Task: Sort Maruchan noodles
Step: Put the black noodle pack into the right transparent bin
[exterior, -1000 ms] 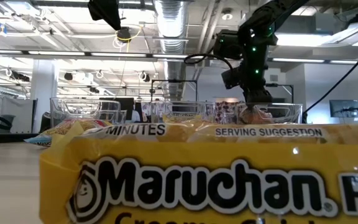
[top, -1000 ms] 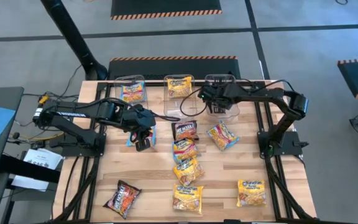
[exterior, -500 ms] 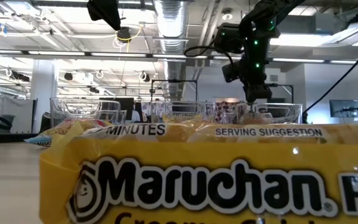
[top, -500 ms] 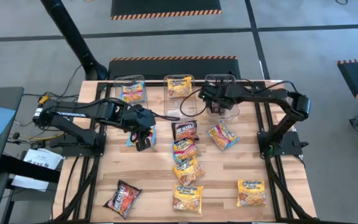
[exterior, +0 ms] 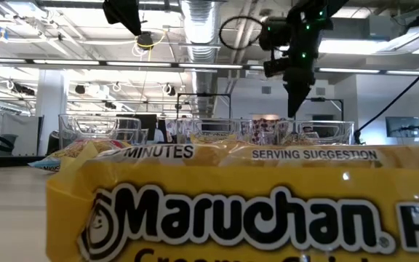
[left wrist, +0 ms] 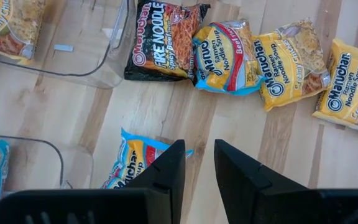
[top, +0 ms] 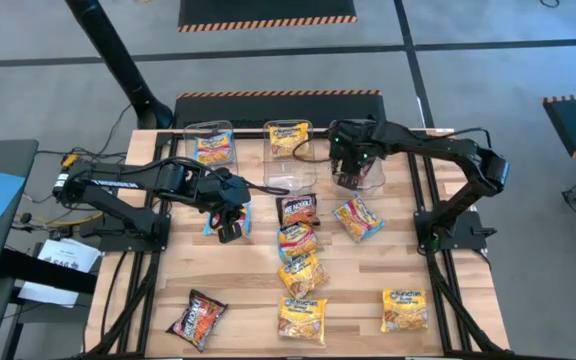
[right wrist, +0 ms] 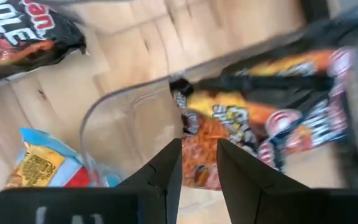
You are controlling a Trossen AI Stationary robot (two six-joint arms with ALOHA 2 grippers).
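Observation:
My right gripper [top: 346, 170] [right wrist: 199, 144] [exterior: 294, 108] hangs open above the right clear bin [top: 377, 152], fingers pointing down. A black-red packet [right wrist: 260, 124] lies flat in that bin below it, untouched. My left gripper [top: 230, 228] [left wrist: 199, 146] hovers open, its fingers a narrow gap apart, over the table beside a light blue packet [left wrist: 131, 158] that lies flat on the wood. The left bin [top: 211, 146] holds a blue packet, and the middle bin [top: 290, 140] holds a yellow one. Loose packets lie mid-table: black-red [top: 298, 208], blue [top: 358, 217], blue [top: 296, 238], yellow [top: 303, 272].
More packets lie near the front edge: black-red [top: 196, 318], yellow [top: 303, 316], yellow [top: 405, 308]. One yellow packet [exterior: 231, 211] fills the low view's foreground. The three bins stand in a row along the far edge. Bare wood shows at the left and right sides.
My right gripper has shifted at the right bin toward the near edge, its height almost unchanged. The black-red packet stays in the bin.

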